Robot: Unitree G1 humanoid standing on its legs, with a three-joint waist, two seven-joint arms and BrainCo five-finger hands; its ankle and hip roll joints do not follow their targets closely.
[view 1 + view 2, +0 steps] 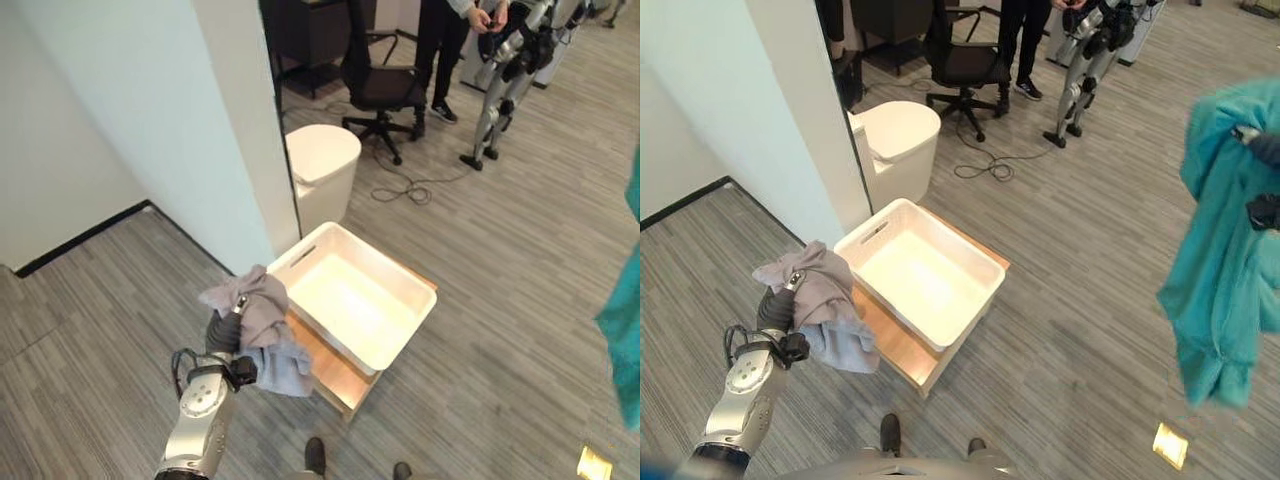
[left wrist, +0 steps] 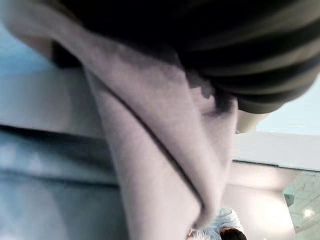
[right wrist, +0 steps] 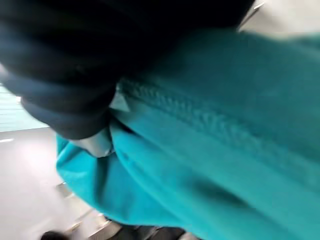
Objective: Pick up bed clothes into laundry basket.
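A: Grey cloth first: a grey garment is draped over the left hand, raised just beside the near-left corner of the white laundry basket. It hangs down past the wrist, and its lower folds cover part of the wooden platform that the basket sits on.

B: And the fingers on that side?

A: Closed on the fabric. The left wrist view gives the dark ribbed cover with grey cloth falling past it, and no fingertips.

B: On the other side there is a lot of teal.

A: Yes, a teal garment hangs in long folds at the robot's right, well apart from the basket and off the floor. The right hand shows as dark patches at the top of the cloth. In the right wrist view, teal fabric with a stitched seam lies against the ribbed cover, and the fingers are nearly closed on the cloth.

B: What is in the basket?

A: Nothing in it yet; its pale inside is bare, with a slot handle in the wall facing the partition.

B: And behind it?

A: A white lidded bin stands by the partition's edge. Further back there is a black office chair, a person in dark trousers, and another humanoid robot standing on the grey plank floor.
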